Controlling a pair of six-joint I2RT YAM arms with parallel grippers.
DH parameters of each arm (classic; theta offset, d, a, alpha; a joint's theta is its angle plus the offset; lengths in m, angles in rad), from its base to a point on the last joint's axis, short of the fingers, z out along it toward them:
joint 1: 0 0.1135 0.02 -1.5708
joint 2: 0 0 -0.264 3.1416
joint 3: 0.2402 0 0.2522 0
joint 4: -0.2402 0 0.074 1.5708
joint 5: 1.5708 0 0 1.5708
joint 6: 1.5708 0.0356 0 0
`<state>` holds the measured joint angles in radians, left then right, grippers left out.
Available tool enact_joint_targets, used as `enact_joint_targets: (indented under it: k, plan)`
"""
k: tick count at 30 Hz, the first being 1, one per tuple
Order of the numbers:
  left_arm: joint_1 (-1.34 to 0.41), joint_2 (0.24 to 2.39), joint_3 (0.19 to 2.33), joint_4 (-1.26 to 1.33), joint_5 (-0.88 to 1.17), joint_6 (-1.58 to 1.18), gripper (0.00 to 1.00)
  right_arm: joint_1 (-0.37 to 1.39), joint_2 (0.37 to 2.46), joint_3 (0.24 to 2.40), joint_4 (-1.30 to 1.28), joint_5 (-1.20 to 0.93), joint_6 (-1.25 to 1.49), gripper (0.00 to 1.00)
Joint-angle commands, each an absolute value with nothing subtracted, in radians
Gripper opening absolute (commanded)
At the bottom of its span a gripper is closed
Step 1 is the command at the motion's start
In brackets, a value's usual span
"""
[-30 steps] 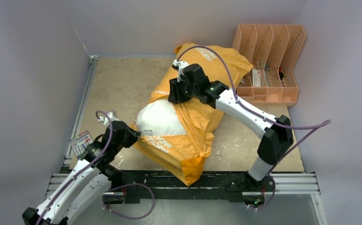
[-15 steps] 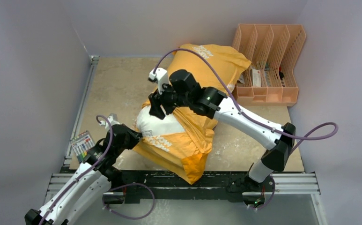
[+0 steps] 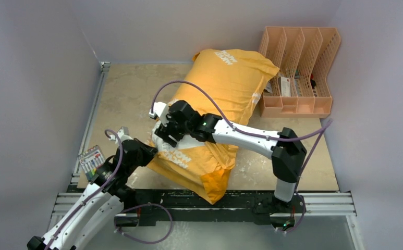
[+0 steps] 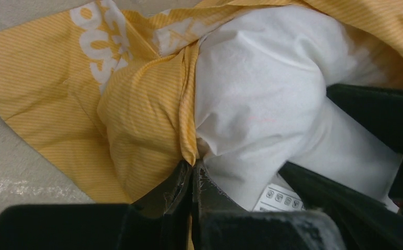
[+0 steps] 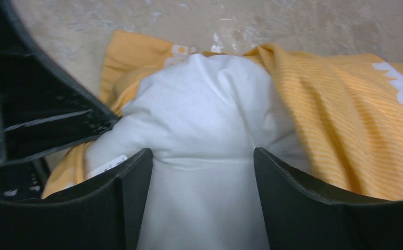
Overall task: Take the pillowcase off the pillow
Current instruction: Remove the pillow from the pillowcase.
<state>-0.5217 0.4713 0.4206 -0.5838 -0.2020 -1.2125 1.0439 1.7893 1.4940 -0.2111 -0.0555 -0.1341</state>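
**Operator:** Two claws, both at the near-left end of the bundle. Which is doing what?

**Spotter:** Start at your left. Past the small card with coloured marks by the left edge of the table, your left gripper is pinched tight on the hem of the pillowcase, right where orange meets white. I read that as an anchor: it pins the cover's mouth so the filling can be drawn out against it.

**Operator:** And the pillow?

**Spotter:** The pillow is mostly inside the cover, lying diagonally from near the front edge toward the far right corner. Only a rounded white end bulges from the opening. Your right gripper stands spread, one finger on each side of that bulge, with nothing clamped yet. It looks set to take hold of the pillow itself.

**Operator:** What has changed over the last second?

**Spotter:** Your right arm has swung down and left from the middle of the cover, where it sat among bunched fabric, to the exposed end, and its jaws widened on the way. The far part of the cover now lies smoother, and from above the white patch is mostly hidden under the claw. Your left claw has not budged. The peach organiser in the far right corner sits where it was.
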Motion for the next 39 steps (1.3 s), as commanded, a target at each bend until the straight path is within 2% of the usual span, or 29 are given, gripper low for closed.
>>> enact_joint_targets:
  k: [1, 5, 6, 8, 10, 11, 15, 21, 26, 33, 39]
  plan:
    - [-0.521, 0.448, 0.437, -0.565, -0.169, -1.226, 0.0, 1.038, 1.869, 1.556, -0.218, 0.21, -0.173, 0.75]
    - [-0.522, 0.431, 0.433, -0.573, -0.177, -1.227, 0.0, 1.046, 1.917, 1.525, -0.222, 0.287, -0.19, 0.74]
    - [-0.522, 0.431, 0.434, -0.574, -0.178, -1.227, 0.0, 1.049, 1.93, 1.52, -0.228, 0.337, -0.18, 0.66]
    - [-0.522, 0.433, 0.433, -0.579, -0.179, -1.226, 0.0, 1.051, 1.944, 1.527, -0.272, 0.44, -0.13, 0.41]
    - [-0.521, 0.438, 0.431, -0.585, -0.182, -1.226, 0.0, 1.047, 1.931, 1.537, -0.282, 0.499, -0.115, 0.2]
    - [-0.522, 0.443, 0.431, -0.589, -0.184, -1.226, 0.0, 1.044, 1.912, 1.542, -0.266, 0.521, -0.113, 0.02]
    - [-0.522, 0.446, 0.428, -0.598, -0.198, -1.229, 0.0, 1.004, 1.819, 1.61, -0.221, 0.537, -0.064, 0.0]
    - [-0.522, 0.438, 0.427, -0.64, -0.229, -1.257, 0.0, 0.858, 1.722, 1.801, -0.282, 0.374, 0.148, 0.0]
    - [-0.522, 0.455, 0.413, -0.662, -0.255, -1.267, 0.0, 0.828, 1.623, 1.79, -0.229, 0.287, 0.227, 0.0]
    - [-0.522, 0.552, 0.405, -0.61, -0.287, -1.255, 0.0, 0.827, 1.45, 1.622, -0.118, 0.143, 0.29, 0.0]
    - [-0.522, 0.676, 0.459, -0.447, -0.258, -1.181, 0.0, 0.831, 1.463, 1.559, -0.186, -0.009, 0.268, 0.0]
